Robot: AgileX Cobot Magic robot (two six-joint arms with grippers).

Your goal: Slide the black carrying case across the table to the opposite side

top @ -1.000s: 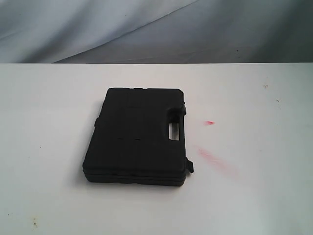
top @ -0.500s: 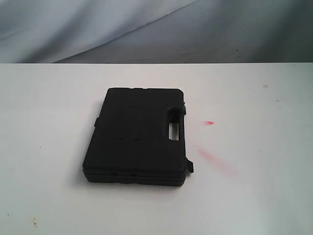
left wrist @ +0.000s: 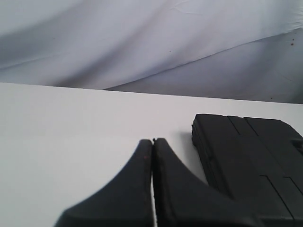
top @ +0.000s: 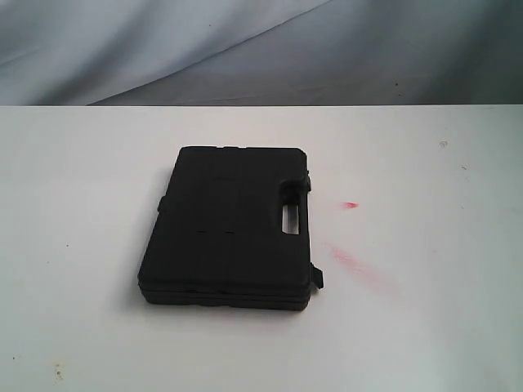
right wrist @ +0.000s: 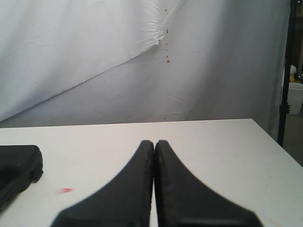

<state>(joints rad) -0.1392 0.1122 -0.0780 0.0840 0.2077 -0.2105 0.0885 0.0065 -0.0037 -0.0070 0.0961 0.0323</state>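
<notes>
The black carrying case (top: 229,229) lies flat and closed on the white table (top: 425,327), a little left of centre, its handle cut-out facing right. Neither arm shows in the exterior view. In the left wrist view my left gripper (left wrist: 152,141) is shut with nothing between its fingers, well above the table, and the case (left wrist: 251,161) lies close beside it, apart from the fingertips. My right gripper (right wrist: 154,142) is shut and empty too, with a corner of the case (right wrist: 18,168) at the edge of its view, well away.
Red smears (top: 353,261) and a small red mark (top: 350,204) stain the table right of the case. A grey-white cloth backdrop (top: 245,49) hangs behind the far edge. A black stand pole (right wrist: 285,71) rises beyond the table's corner.
</notes>
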